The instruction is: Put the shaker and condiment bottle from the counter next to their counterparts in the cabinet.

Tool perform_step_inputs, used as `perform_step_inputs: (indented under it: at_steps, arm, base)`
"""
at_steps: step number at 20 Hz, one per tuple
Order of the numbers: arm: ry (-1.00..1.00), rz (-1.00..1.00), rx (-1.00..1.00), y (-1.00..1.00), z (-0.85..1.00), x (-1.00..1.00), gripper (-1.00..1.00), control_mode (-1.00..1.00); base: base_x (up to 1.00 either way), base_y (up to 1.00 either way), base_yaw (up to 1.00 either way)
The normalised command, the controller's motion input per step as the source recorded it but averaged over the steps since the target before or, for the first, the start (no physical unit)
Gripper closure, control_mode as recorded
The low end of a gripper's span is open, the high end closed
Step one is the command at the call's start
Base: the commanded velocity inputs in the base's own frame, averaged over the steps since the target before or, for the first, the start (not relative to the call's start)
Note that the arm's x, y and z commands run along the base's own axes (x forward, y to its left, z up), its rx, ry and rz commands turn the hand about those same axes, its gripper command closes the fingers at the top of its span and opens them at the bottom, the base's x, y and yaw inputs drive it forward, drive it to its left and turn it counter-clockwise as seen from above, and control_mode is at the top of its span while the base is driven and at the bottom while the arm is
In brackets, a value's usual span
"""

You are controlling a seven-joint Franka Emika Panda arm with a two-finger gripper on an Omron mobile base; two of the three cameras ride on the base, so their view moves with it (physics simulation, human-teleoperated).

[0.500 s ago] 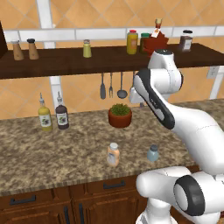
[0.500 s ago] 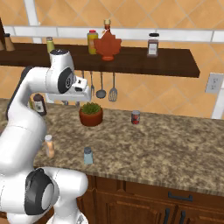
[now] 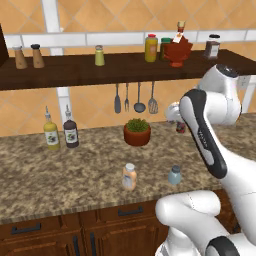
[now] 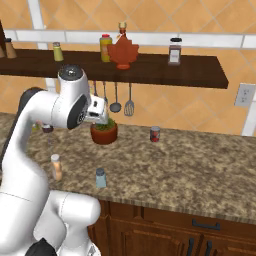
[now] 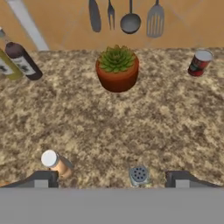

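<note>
My gripper (image 5: pixel 112 178) hangs high above the speckled granite counter (image 3: pixel 75 170) with its two dark fingertips (image 5: pixel 43 177) spread wide apart and nothing between them; I am holding nothing.

Looking down along my hand, the small pale blue-grey translucent shaker with the perforated silver cap (image 5: pixel 139 175) sits at about five o'clock, upright on the stone. The stubby peach-orange condiment bottle with the pale cap (image 5: pixel 57 162) stands at about seven o'clock, well apart from the shaker. The green succulent in a terracotta pot (image 5: pixel 117 69) is at twelve o'clock, and a red tin can (image 5: pixel 200 63) at two.

From the left base camera, the long dark-brown wooden shelf board (image 3: pixel 65 75) runs across at twelve o'clock. On it stand a small yellow-green shaker with a silver cap (image 3: pixel 99 55), two brown shakers (image 3: pixel 27 56) at ten o'clock, and a cluster of yellow sauce bottle (image 3: pixel 151 48), red maple-leaf-shaped bottle (image 3: pixel 179 50) and dark jar (image 3: pixel 212 47) at one o'clock.
</note>
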Motion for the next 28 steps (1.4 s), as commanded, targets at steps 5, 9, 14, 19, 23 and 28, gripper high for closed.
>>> perform_step_inputs:
  at_steps: [5, 9, 14, 19, 23, 28]
  arm:
    - [-0.33, 0.24, 0.04, -0.41, 0.0, -0.34, -1.0, -1.0]
    - [-0.17, 0.43, 0.0, -0.44, -0.16, -0.05, -1.0, -1.0]
    - [-0.16, 0.5, 0.0, -0.61, -0.3, -0.02, -1.0, -1.0]
    - [-0.03, 0.32, 0.0, -0.25, -0.3, -0.06, -1.0, -1.0]
    - [0.0, -0.01, 0.0, 0.0, -0.03, 0.0, -1.0, -1.0]
    - [0.0, -0.02, -0.01, -0.05, -0.43, 0.0, -1.0, -1.0]
  base:
    - [0.0, 0.0, 0.0]
    - [0.0, 0.0, 0.0]
    - [0.0, 0.0, 0.0]
    - [0.0, 0.0, 0.0]
    - [0.0, 0.0, 0.0]
    - [0.0, 0.0, 0.0]
